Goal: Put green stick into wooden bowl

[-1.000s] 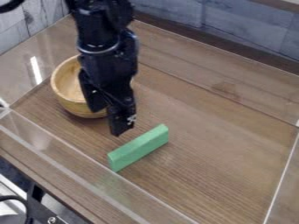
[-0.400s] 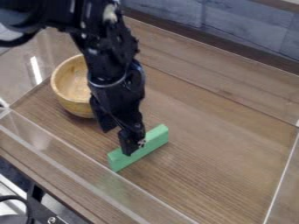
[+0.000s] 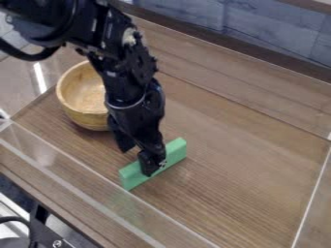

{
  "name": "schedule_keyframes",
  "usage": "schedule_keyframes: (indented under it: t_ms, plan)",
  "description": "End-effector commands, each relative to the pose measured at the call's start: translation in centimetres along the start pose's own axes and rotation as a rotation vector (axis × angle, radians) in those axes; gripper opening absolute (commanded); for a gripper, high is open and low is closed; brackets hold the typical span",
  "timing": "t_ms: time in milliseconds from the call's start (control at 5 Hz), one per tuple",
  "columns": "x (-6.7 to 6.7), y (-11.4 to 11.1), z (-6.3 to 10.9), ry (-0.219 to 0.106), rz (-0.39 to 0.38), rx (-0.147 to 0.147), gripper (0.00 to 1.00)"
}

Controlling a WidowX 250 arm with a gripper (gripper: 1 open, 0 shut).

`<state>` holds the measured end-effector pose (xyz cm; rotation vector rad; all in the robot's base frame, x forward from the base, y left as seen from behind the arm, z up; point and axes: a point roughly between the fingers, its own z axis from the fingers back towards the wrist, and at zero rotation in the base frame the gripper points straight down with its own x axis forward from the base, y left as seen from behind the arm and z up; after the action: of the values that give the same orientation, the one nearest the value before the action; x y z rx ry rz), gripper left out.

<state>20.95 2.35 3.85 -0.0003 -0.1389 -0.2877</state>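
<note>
- The stick (image 3: 153, 162) lay flat on the table (image 3: 246, 184), near the front wall, running diagonally from near-left to far-right.
- Its far-right end showed past the arm, and its near-left end was clear too; the middle was hidden behind the gripper (image 3: 149, 160).
- The gripper pointed straight down over the stick's middle, probably to take it across its narrow width so it would hang balanced.
- Its jaws stood apart, as wide as they go, and nothing was clamped; whether the tips already flanked the stick or hung just above it could not be told.
- The bowl (image 3: 80, 95) sat upright and empty to the far left of the stick, well apart from it, its open top giving a clear drop target.
- Clear walls (image 3: 77, 189) ringed the table, likely to keep things inside.
</note>
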Motion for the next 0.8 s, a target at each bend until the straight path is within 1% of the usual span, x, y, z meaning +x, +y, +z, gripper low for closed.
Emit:
schedule_keyframes:
  t_ms: [0,400,600]
  plan:
    - [0.5,0.5,-0.4,-0.021,0.015,0.002,1.00]
    - [0.1,0.9,-1.0,-0.039,-0.061,-0.022,1.00]
    - [-0.1,0.9,-1.4,-0.044,-0.086,-0.032,1.00]
